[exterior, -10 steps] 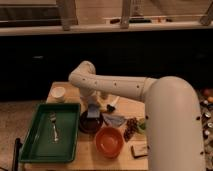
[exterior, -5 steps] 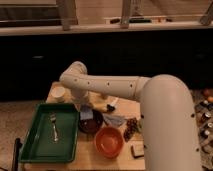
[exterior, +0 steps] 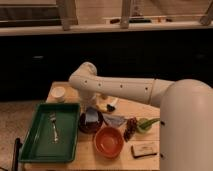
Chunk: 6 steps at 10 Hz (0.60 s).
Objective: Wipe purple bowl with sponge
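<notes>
The purple bowl [exterior: 90, 125] is dark and sits on the wooden table just right of the green tray. A pale blue sponge [exterior: 91, 117] is over it. My gripper [exterior: 90, 109] hangs from the white arm's wrist, right over the bowl's far side and against the sponge. The arm reaches in from the right, bends at an elbow [exterior: 82, 77], and drops down to the bowl. The wrist hides the far rim of the bowl.
A green tray [exterior: 35, 150] holding a fork [exterior: 54, 127] is at the left. An orange bowl [exterior: 108, 141] is in front. A white cup [exterior: 59, 93], grey-blue cloth [exterior: 115, 120], grapes [exterior: 131, 128], a green item [exterior: 145, 125] and a tan block [exterior: 145, 149] lie around.
The arm's elbow has swung slightly back to the right over the table. The gripper has stayed at the purple bowl.
</notes>
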Tool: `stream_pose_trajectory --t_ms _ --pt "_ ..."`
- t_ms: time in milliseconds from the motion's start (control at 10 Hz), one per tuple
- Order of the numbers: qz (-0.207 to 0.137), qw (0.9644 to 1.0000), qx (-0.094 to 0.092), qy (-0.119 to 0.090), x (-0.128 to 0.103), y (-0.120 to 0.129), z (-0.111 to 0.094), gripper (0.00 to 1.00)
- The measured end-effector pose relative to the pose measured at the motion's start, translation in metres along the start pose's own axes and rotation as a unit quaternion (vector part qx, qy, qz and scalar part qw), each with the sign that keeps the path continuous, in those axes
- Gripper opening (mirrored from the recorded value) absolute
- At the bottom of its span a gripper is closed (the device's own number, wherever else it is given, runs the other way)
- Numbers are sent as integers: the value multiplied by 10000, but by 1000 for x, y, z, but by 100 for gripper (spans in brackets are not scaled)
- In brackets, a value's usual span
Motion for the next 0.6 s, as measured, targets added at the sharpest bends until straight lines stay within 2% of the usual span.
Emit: stream_pose_trajectory --t_ms 600 --pt "164 9999 30 25 1 5 -2 1"
